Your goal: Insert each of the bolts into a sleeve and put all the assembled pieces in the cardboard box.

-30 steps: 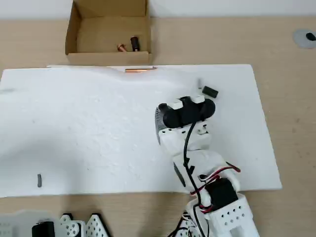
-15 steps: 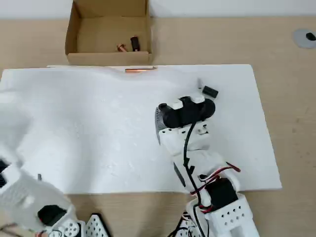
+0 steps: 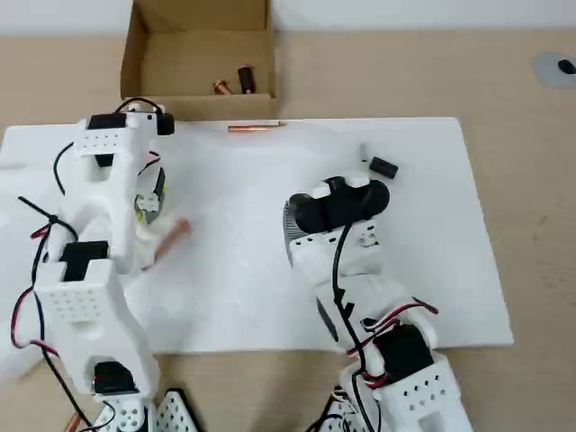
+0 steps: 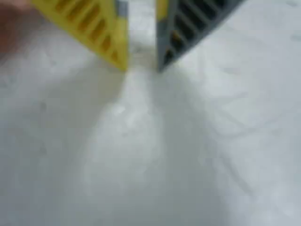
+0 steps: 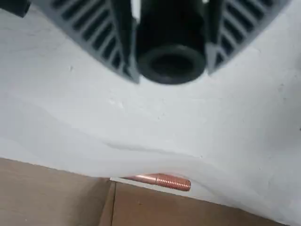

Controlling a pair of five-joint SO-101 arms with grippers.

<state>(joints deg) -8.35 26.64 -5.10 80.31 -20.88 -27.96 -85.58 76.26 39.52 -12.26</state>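
Observation:
My right gripper is shut on a black sleeve, the sleeve's open end facing the foam's far edge. Beyond it a copper bolt lies along that edge, also seen as the bolt just in front of the cardboard box. Inside the box lie a copper bolt and a black sleeve. My left gripper hangs low over the white foam, its fingers narrowly open with nothing between them. A blurred copper bolt sits beside it. A spare black sleeve rests on the foam's right part.
The white foam sheet covers most of the wooden table. The left arm spans the foam's left side, the right arm its middle. A small copper piece lies by the left arm's base.
The left arm has swung in from the lower left corner and now stretches over the foam's left side, with a copper bolt showing beside it. The right arm has stayed still.

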